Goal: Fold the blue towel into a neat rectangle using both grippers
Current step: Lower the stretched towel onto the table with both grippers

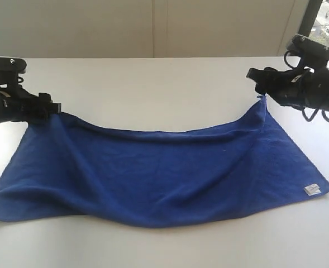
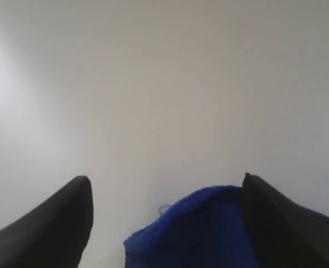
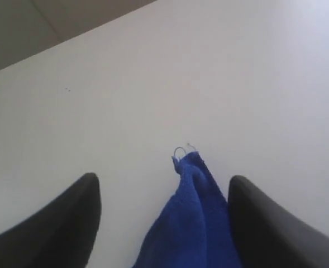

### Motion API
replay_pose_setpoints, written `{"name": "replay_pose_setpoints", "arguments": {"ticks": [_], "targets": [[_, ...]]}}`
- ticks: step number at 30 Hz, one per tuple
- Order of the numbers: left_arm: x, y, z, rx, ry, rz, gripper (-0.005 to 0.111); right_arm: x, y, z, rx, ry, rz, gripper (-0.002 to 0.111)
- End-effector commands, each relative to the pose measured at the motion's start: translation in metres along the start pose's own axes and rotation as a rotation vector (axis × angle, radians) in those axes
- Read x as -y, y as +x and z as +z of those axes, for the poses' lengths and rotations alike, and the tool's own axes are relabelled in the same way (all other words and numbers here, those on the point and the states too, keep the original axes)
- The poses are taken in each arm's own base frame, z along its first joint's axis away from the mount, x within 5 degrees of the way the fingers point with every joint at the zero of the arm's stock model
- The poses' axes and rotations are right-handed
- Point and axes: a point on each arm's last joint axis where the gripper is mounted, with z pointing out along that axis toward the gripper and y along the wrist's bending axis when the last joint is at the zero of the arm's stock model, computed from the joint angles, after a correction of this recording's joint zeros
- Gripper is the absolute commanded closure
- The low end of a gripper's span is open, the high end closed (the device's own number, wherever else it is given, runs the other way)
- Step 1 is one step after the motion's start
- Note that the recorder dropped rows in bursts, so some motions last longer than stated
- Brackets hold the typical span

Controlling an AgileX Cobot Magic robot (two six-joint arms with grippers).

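The left gripper [image 2: 166,178] stood with its jaws wide apart. A corner of the blue towel [image 1: 153,173] lay on the table beyond them. The right gripper [image 3: 164,177] was spread less wide. A narrow, bunched corner of the towel, with a small thread loop [image 3: 181,150] at its tip, lay on the table beyond its fingers. Neither pair of jaws pinched the cloth. In the exterior view both grippers hung low over the white table [image 1: 153,84], the left at the towel's far left corner and the right at its far right corner, with both corners lying on the surface. Between them the far edge ran in a shallow curve. The rest of the towel lay spread and rumpled across the near half of the table, its long side running left to right, with a white label [image 1: 312,190] at the near right corner.
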Motion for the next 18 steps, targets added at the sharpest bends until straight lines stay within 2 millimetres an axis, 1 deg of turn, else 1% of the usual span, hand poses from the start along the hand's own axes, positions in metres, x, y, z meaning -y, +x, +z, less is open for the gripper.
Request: {"name": "replay_pose_setpoints", "arguments": {"ticks": [1,3,5,6,9,12,13,16,17,18], "targets": [[0.001,-0.015,-0.027,-0.041,0.047,0.072,0.032,-0.008,-0.014,-0.028,-0.066,-0.026,-0.146,0.047],[0.004,-0.016,-0.038,-0.101,0.086,0.085,0.036,-0.011,-0.016,-0.040,-0.124,-0.039,-0.212,0.052],[0.006,-0.013,-0.048,-0.190,0.134,0.118,0.047,-0.013,-0.013,-0.050,-0.204,-0.052,-0.269,0.060],[0.008,-0.011,-0.051,-0.232,0.154,0.139,0.052,-0.014,-0.013,-0.056,-0.239,-0.061,-0.297,0.067],[0.011,-0.001,-0.060,-0.370,0.207,0.159,0.077,-0.014,-0.006,-0.064,-0.349,-0.075,-0.355,0.088],[0.014,0.011,-0.067,-0.508,0.255,0.163,0.102,-0.011,0.001,-0.068,-0.443,-0.076,-0.402,0.107],[0.014,0.013,-0.068,-0.534,0.265,0.166,0.106,-0.011,0.004,-0.069,-0.473,-0.076,-0.404,0.108],[0.015,0.018,-0.072,-0.599,0.288,0.165,0.107,-0.009,0.011,-0.072,-0.550,-0.075,-0.411,0.108],[0.016,0.021,-0.077,-0.642,0.305,0.167,0.107,-0.005,0.018,-0.074,-0.598,-0.068,-0.421,0.108],[0.016,0.023,-0.080,-0.654,0.309,0.167,0.107,-0.004,0.021,-0.075,-0.613,-0.065,-0.420,0.108]]}}
